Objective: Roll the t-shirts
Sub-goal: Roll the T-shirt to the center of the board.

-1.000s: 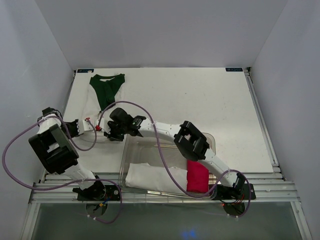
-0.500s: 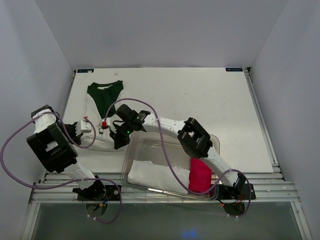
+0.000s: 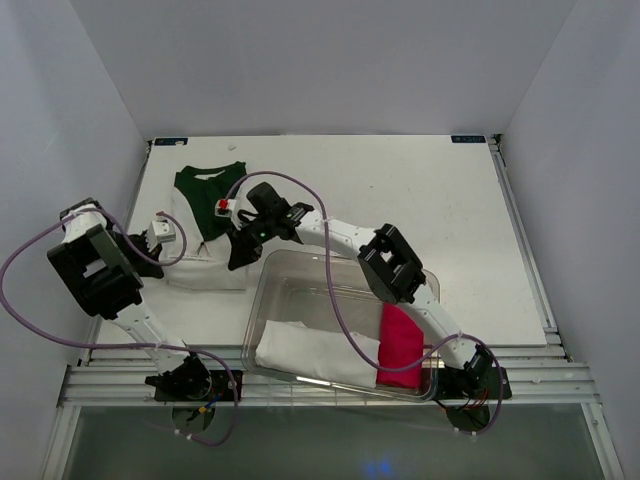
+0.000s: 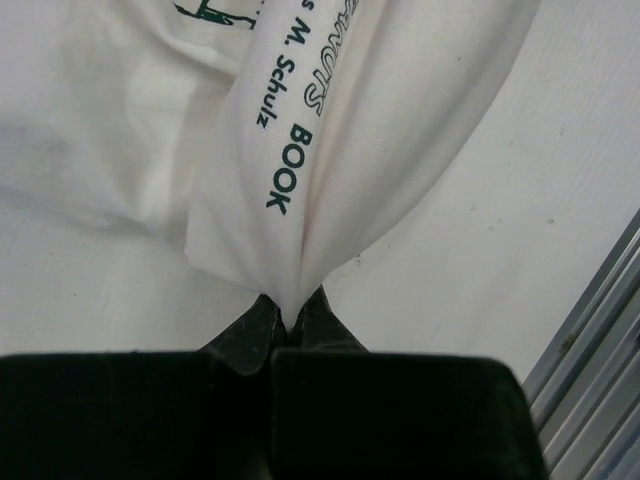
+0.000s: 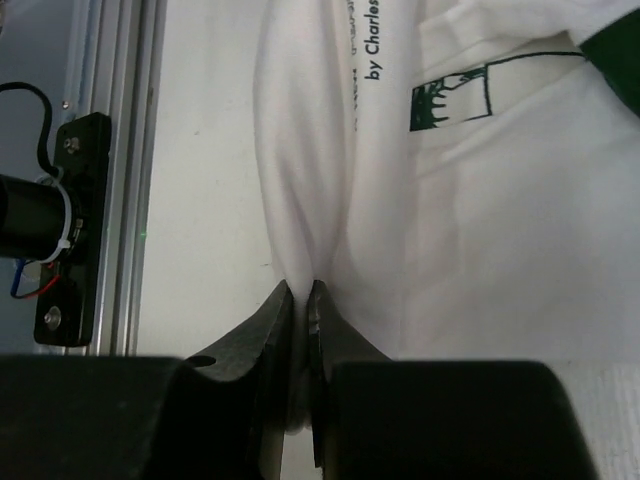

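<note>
The white t-shirt with dark printed lettering lies bunched at the table's left, with its dark green sleeves and collar toward the far side. My left gripper is shut on a pinched fold of the white t-shirt, seen at the fingertips in the left wrist view. My right gripper is shut on another fold of the white t-shirt, with cloth squeezed between the jaws. A green part of the same t-shirt shows at the top right of the right wrist view.
A clear plastic bin stands at the near middle, holding a rolled white cloth and a bright pink rolled cloth. Metal rails run along the table's near edge. White walls enclose the table.
Both grippers have moved only a little, drawing the white t-shirt's pinched edge with them. Both grips have held.
</note>
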`<state>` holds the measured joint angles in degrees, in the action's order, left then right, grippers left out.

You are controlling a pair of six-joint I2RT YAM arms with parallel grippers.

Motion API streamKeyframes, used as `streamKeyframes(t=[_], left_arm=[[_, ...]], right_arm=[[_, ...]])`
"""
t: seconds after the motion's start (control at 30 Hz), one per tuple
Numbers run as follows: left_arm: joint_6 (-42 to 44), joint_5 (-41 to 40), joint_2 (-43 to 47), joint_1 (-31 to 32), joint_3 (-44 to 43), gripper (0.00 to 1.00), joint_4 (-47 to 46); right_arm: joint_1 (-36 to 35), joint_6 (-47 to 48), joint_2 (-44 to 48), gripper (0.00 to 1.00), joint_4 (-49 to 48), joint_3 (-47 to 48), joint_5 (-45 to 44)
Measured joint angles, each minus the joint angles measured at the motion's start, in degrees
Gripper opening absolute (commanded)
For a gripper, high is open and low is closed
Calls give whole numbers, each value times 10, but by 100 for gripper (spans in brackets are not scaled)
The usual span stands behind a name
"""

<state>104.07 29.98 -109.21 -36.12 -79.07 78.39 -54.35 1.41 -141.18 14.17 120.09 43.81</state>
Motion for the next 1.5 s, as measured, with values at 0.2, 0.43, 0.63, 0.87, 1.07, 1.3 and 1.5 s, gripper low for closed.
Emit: streamKeyframes(t=[0.2, 0.43, 0.63, 0.87, 1.07, 1.3, 1.5], left_arm=[[-64, 9, -21, 5, -4, 8, -18], [-121, -3, -21, 20, -1, 50, -62], [-152, -13, -21, 18, -18, 61, -78], [-189, -2, -21, 10, -105, 62, -75], [-220, 20, -19, 1, -150, 64, -70], [-234, 32, 2, -2, -65, 67, -60], [-366, 71, 20, -14, -61, 83, -120]], right_arm=[[7, -56, -45, 10, -24, 17, -14], [8, -108, -59, 38, -43, 17, -34], [16, -129, -59, 52, -54, 17, -49], [34, -139, -59, 56, -55, 17, -70], [38, -155, -54, 59, -70, 17, -89], [37, -163, -42, 63, -79, 17, -93], [37, -170, -35, 67, -76, 17, -94]])
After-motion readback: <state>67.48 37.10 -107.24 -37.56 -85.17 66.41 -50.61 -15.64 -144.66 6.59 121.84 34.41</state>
